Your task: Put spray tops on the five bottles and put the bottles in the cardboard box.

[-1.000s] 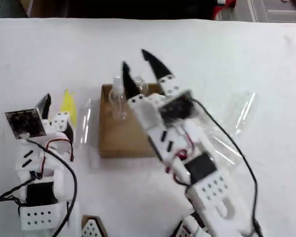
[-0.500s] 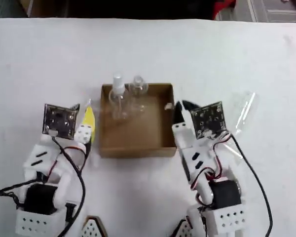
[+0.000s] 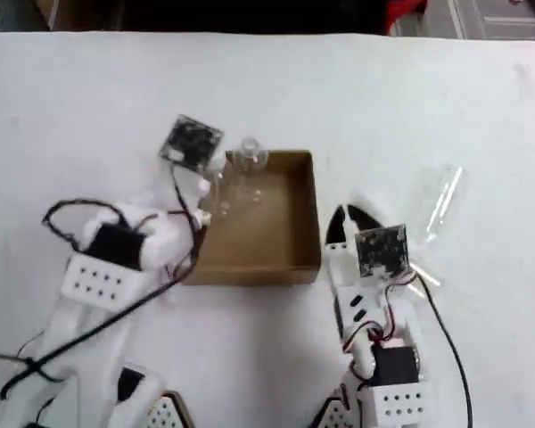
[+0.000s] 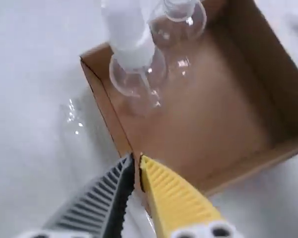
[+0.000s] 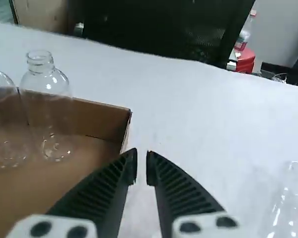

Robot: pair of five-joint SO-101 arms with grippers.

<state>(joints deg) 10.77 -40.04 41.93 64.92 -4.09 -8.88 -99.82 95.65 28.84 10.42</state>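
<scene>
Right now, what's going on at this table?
Two bottles stand at the far side of the cardboard box: a capped bottle with a white spray top, and an open bottle with none. The left gripper, shut and empty, hangs over the box's left wall. The right gripper, slightly open and empty, sits beside its right wall.

Five clear bottles (image 4: pixel 136 79) (image 4: pixel 181 20), one spray top (image 4: pixel 124 29), one cardboard box (image 4: pixel 213 124), two arms (image 3: pixel 107 259) (image 3: pixel 379 339).

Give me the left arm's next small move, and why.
Probably ease the left gripper forward to the uncapped bottle to grasp it: it stands bare-necked in the cardboard box, beside the capped bottle, and the gripper hangs empty over the box's corner.
</scene>
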